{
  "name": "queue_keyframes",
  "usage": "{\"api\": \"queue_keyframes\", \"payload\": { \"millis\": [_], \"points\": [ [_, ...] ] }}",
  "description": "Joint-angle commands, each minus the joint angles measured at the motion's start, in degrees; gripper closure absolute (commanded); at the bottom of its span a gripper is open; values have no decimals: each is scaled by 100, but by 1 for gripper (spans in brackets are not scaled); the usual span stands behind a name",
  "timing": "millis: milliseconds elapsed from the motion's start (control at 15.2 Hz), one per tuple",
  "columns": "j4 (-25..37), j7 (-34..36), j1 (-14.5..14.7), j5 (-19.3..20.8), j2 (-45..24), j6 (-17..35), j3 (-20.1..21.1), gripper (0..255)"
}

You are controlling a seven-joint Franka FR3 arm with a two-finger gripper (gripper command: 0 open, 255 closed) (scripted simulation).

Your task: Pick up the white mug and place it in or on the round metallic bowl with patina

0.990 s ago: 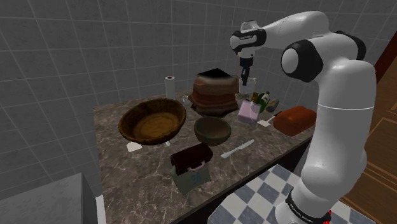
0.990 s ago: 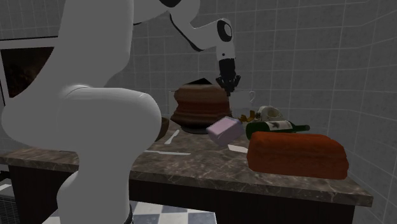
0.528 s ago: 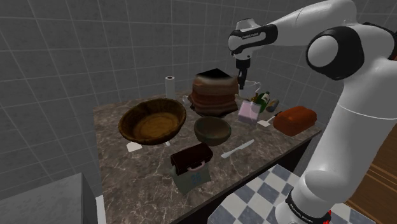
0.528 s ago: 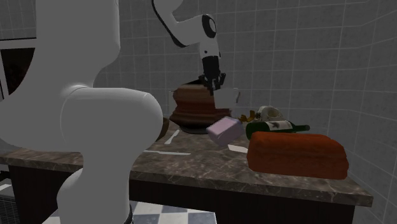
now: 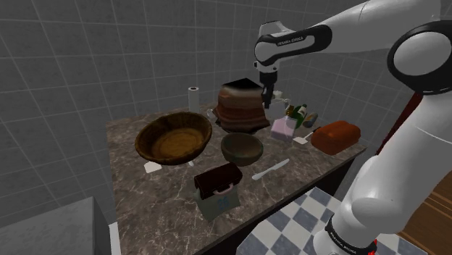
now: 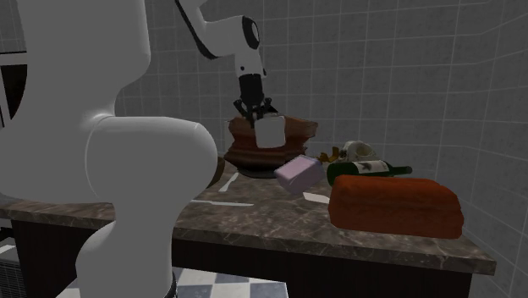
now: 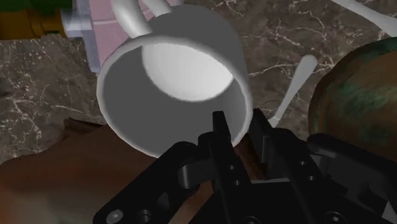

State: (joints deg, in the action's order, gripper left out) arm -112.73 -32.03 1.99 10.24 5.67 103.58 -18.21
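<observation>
Pinching the rim wall of the smooth white handled mug (image 7: 168, 79) above the dark marbled tabletop (image 7: 273, 44), the black two-finger gripper (image 7: 236, 130) holds a rigid, light, probably slippery vessel.

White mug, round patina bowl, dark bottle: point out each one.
white mug (image 7: 172, 83): wrist view, on its pale inside.
round bowl (image 5: 242, 148): shoulder view, on its bare inside.
bottle (image 6: 372, 168): second exterior view, on the body, lying on its side.

Wrist-view edges crop the bowl (image 7: 359, 102) and the mug (image 7: 175, 79) at its handle.
</observation>
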Motion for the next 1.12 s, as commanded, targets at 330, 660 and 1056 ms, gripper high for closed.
{"api": "queue_keyframes", "payload": {
  "millis": [330, 660, 1056],
  "points": [
    [-608, 1002, 433, -25, 641, -176, 600, 255],
    [-888, 1690, 721, -152, 941, -292, 1043, 255],
    [-1080, 2399, 1028, -353, 1086, -330, 1512, 255]
  ]
}}
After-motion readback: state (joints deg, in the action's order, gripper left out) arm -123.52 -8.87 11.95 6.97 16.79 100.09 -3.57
